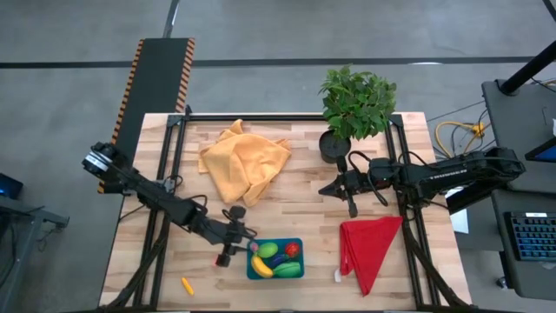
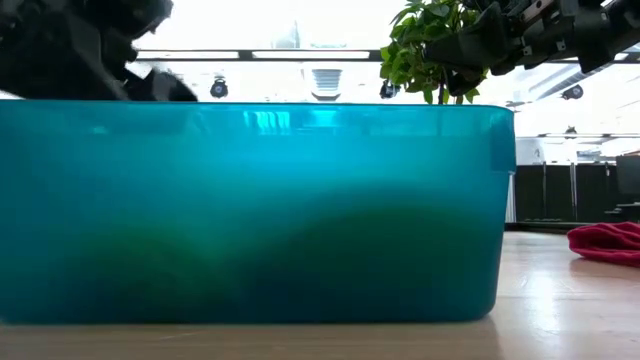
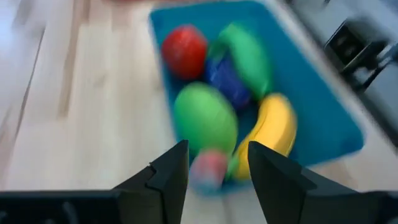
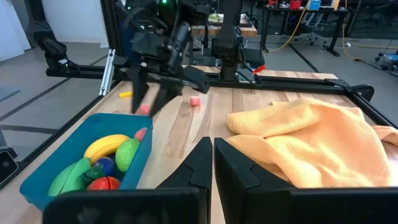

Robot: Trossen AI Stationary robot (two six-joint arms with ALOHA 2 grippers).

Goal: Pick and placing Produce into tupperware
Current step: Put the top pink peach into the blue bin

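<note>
The teal tupperware (image 1: 296,246) (image 2: 250,210) sits near the table's near edge. It holds a yellow banana (image 3: 273,127), a red tomato (image 3: 184,50), a purple eggplant (image 3: 227,81) and two green pieces (image 3: 205,118). My left gripper (image 1: 233,249) (image 3: 214,165) hangs open over the container's left rim, with a blurred pink bit (image 3: 208,169) between its fingers. An orange carrot (image 1: 187,284) and another pink bit (image 4: 194,101) lie on the table. My right gripper (image 1: 334,187) (image 4: 213,155) is shut on nothing, above the table near the plant pot. My left gripper slants down from the table's left over the tupperware's left rim. The pink bit (image 4: 144,109) shows between its open fingers, close to one finger (image 3: 171,168). Whether that finger touches it, I cannot tell.
A crumpled orange cloth (image 1: 243,165) lies on the far middle of the table and a red cloth (image 1: 369,248) at the near right. A leafy potted plant (image 1: 354,109) stands at the far right. Bare wood shows left of the tupperware around the carrot.
</note>
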